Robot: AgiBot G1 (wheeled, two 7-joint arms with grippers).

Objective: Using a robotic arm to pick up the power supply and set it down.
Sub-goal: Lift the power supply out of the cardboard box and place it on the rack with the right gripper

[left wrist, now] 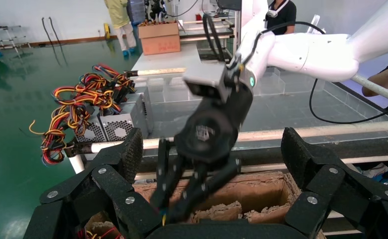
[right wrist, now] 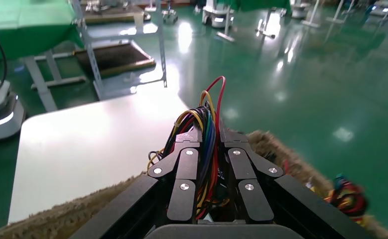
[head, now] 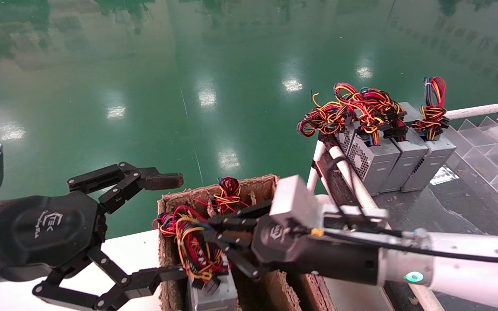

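The power supply [head: 212,293], a grey metal box topped by tangled red, yellow and black wires [head: 193,242], sits in a ragged fibrous cardboard crate [head: 214,190]. The right gripper [head: 218,244] reaches across, fingers clenched on those wires. The left gripper [head: 162,224] hovers beside, fingers spread wide.

The floor [head: 240,65] is glossy green and mirror-smooth, the crate [head: 214,194] rough, fibrous brown pulp (frayed at the rim), the supplies [head: 398,162] matt grey metal with perforated grilles, their wires [head: 193,242] shiny plastic-coated, both hands matt black, and the desk [head: 132,250] smooth white.
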